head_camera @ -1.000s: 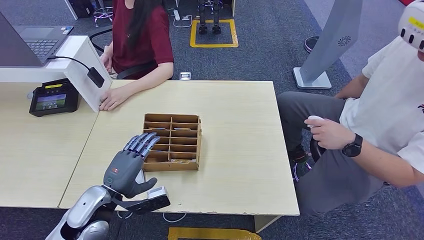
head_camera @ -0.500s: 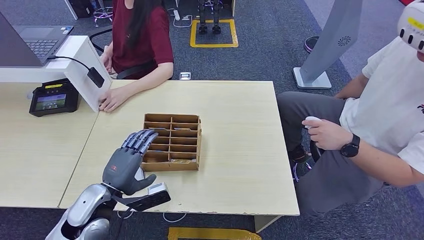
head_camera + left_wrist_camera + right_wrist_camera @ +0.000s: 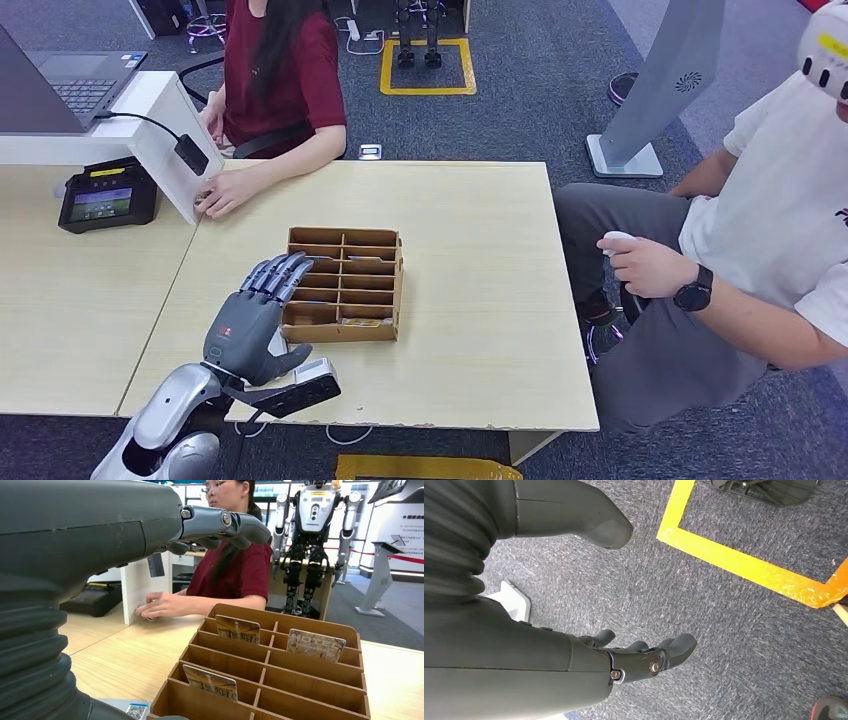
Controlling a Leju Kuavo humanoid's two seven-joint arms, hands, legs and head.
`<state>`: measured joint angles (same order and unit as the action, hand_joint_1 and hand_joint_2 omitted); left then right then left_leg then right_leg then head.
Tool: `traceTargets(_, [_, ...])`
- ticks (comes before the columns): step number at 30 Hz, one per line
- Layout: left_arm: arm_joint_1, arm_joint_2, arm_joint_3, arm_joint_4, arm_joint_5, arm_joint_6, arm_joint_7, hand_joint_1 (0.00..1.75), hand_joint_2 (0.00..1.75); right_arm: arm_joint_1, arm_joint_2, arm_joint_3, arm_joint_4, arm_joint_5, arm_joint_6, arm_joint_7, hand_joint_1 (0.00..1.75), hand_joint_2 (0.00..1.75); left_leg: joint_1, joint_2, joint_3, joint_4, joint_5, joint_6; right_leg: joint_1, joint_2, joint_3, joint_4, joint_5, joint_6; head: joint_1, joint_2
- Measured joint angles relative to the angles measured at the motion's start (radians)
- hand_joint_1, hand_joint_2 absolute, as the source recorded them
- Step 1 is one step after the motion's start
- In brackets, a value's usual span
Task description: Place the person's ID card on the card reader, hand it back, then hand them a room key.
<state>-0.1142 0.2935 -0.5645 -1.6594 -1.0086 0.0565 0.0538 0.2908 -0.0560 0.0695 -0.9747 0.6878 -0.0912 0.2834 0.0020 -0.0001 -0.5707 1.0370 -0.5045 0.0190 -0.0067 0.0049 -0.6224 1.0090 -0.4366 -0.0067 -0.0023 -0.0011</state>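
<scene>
One left hand (image 3: 248, 322) empty over card rack (image 3: 345, 285) left edge, fingers (image 3: 280, 275) spread

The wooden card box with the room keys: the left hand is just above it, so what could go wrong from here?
1. The left hand hovers open at the edge of the wooden card box; its thick fingers may not fit the narrow slots and could push the light box across the table.
2. The key cards stand loosely, so a pinch may slip or tip one flat.
</scene>
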Motion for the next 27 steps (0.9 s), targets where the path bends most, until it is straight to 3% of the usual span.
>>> traceTargets(11, [-0.005, -0.005, 0.001, 0.002, -0.008, 0.006, 0.011, 0.00, 1.75, 0.001, 0.004, -0.002, -0.002, 0.008, 0.004, -0.001, 0.00, 1.75, 0.000, 0.000, 0.000, 0.000, 0.000, 0.000, 0.000, 0.000, 0.000, 0.000, 0.000, 0.000, 0.000, 0.000])
traceTargets(27, [-0.100, -0.047, 0.019, 0.060, -0.036, -0.006, 0.053, 0.00, 1.75, 0.001, 0.030, -0.053, -0.015, 0.085, 0.041, -0.017, 0.00, 1.75, 0.000, -0.001, 0.000, 0.000, 0.000, 0.000, 0.000, 0.000, 0.000, 0.000, 0.000, 0.000, 0.000, 0.000])
